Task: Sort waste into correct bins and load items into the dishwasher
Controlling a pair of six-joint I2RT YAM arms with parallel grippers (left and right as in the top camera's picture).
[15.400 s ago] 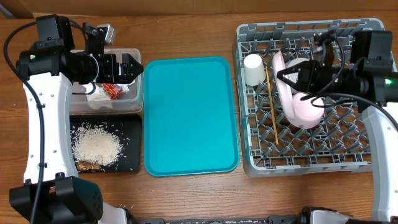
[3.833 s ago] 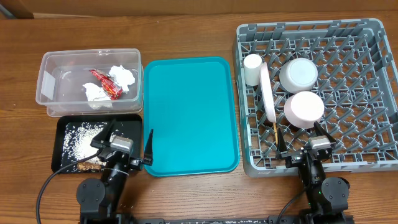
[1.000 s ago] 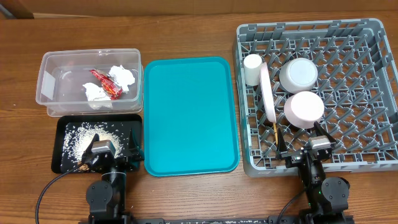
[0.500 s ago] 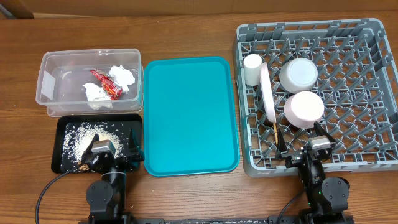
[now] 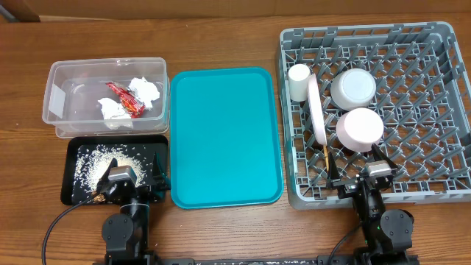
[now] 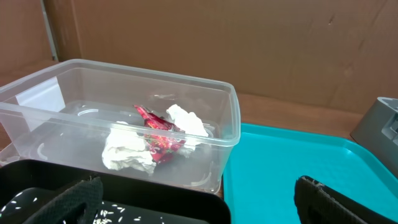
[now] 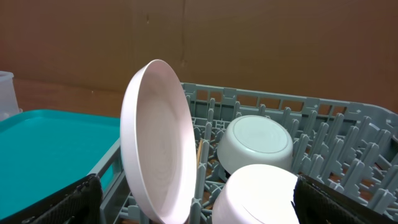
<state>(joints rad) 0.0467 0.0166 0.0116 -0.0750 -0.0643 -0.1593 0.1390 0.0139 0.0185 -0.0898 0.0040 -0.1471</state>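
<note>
As the rack (image 5: pixel 427 110) stands: 2 bowls (image 5: pixel 356 88) (image 5: pixel 360 129) | 1 plate (image 5: pixel 316 110) | 1 cup (image 5: pixel 299 81)

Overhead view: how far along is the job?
Done: crumpled white napkins and red wrapper lie in the clear plastic tub, white rice in the black rectangular tray; round pink plate, two small bowls, white cup and wooden chopsticks sit in the grey plastic rack. In hand: nothing; left gripper and right gripper open. Left: nothing visible.
</note>
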